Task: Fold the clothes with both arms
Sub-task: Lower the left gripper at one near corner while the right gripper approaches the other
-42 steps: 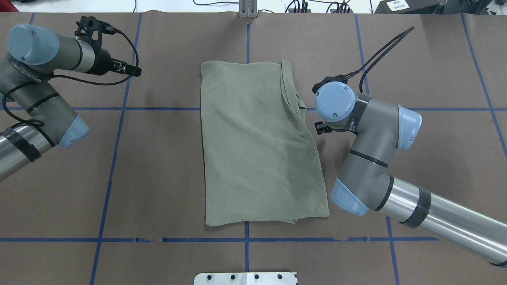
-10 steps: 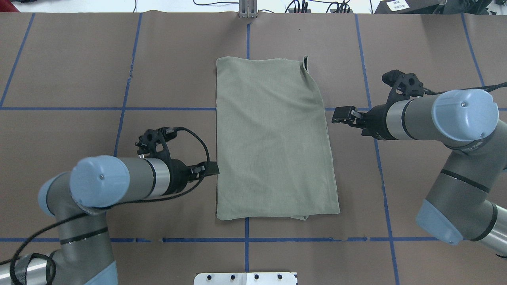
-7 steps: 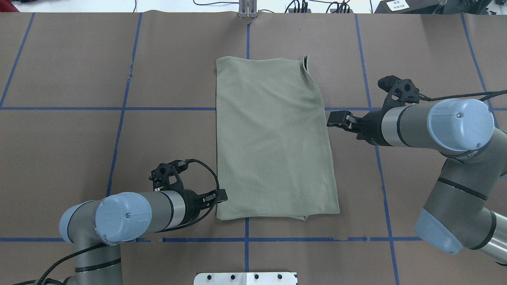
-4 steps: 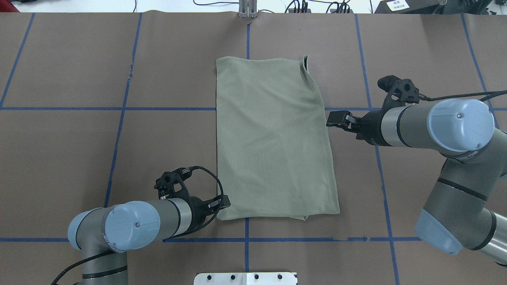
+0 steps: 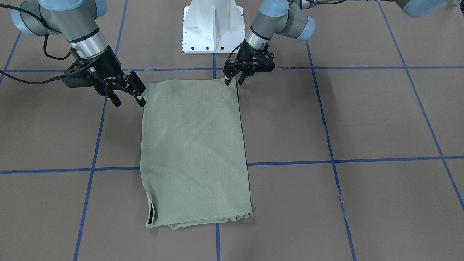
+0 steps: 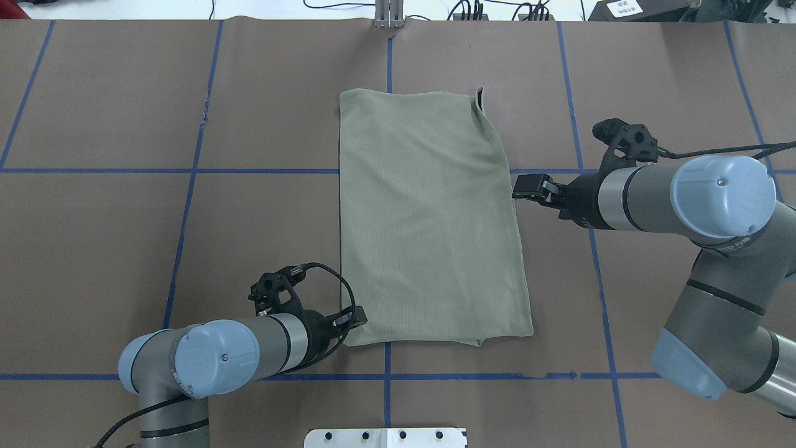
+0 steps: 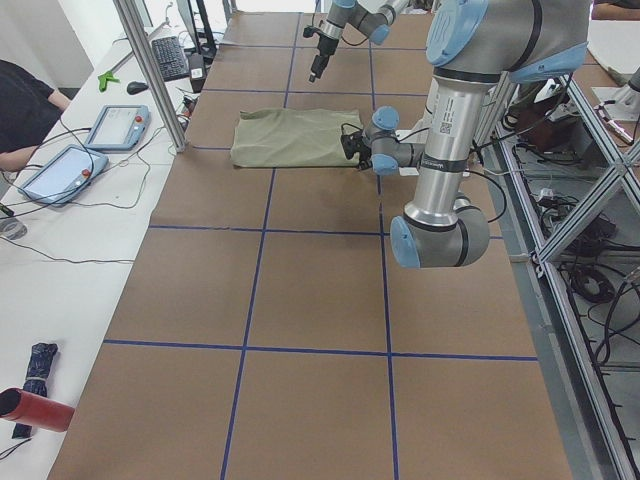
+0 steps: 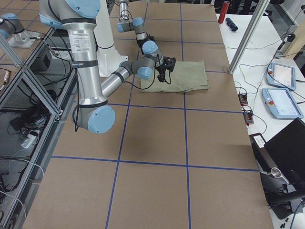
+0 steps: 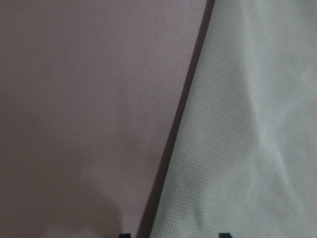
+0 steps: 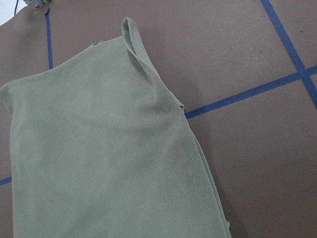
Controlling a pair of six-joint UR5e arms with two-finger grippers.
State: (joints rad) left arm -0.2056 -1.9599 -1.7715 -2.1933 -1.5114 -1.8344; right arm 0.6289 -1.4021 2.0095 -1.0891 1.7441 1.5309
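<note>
The clothes are one pale green shirt (image 6: 429,218), folded into a tall rectangle and lying flat mid-table (image 5: 194,145). My left gripper (image 6: 359,318) is open at the shirt's corner nearest the robot base (image 5: 233,80). In the left wrist view the shirt (image 9: 237,124) shows its edge running between the two fingertips, and the left gripper (image 9: 172,235) is low over it. My right gripper (image 6: 519,186) stands open just beside the shirt's right edge (image 5: 128,100). The right wrist view looks down on the shirt (image 10: 99,163) and its folded neck end.
Blue tape lines (image 6: 186,171) grid the brown table cover. The white pedestal base (image 5: 212,25) sits at the robot's edge. In the exterior left view a person's arm (image 7: 25,115), tablets (image 7: 115,125) and an aluminium post (image 7: 150,70) line the operators' side.
My left arm swept along the shirt's left edge toward the base and edged its gripper onto the near corner. The right gripper lifted beside the right edge, then stayed still.
</note>
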